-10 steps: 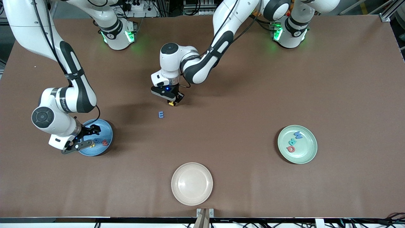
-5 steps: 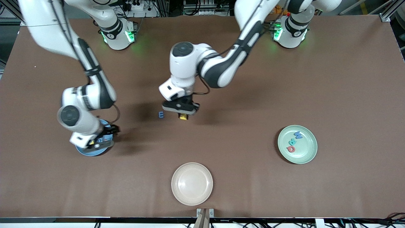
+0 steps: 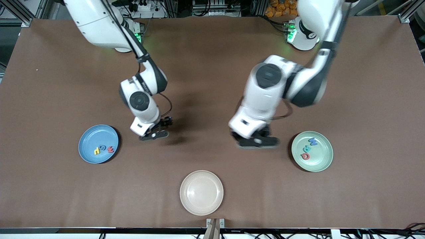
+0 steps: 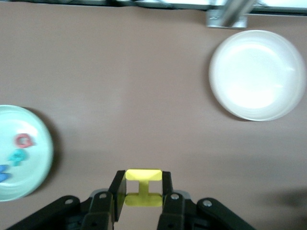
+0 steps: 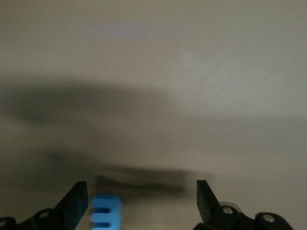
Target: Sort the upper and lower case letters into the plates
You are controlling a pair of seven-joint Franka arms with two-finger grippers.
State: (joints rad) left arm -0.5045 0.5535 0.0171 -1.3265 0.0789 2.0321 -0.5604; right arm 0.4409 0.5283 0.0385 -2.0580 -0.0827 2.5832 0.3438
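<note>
A: Two plates hold letters. The sky blue plate (image 3: pixel 98 143), toward the right arm's end, carries three: yellow (image 3: pixel 96 151), blue (image 3: pixel 103 148), red (image 3: pixel 110 149). The mint green plate (image 3: pixel 312 151), toward the left arm's end, carries a blue letter (image 3: pixel 312 141), a teal one (image 3: pixel 306 149) and a red one (image 3: pixel 305 156).

B: Left gripper?

A: The left gripper (image 4: pixel 142 188) is clamped on a yellow I-shaped letter (image 4: pixel 143 187), up over bare table beside the mint green plate.

B: Right gripper?

A: The right gripper (image 5: pixel 141 203) is spread wide and holds nothing; the blue E (image 5: pixel 106 211) lies on the table by one finger (image 5: pixel 76 203).

B: Anything else?

A: The cream plate (image 3: pixel 201 192) sits nearest the front camera.
</note>
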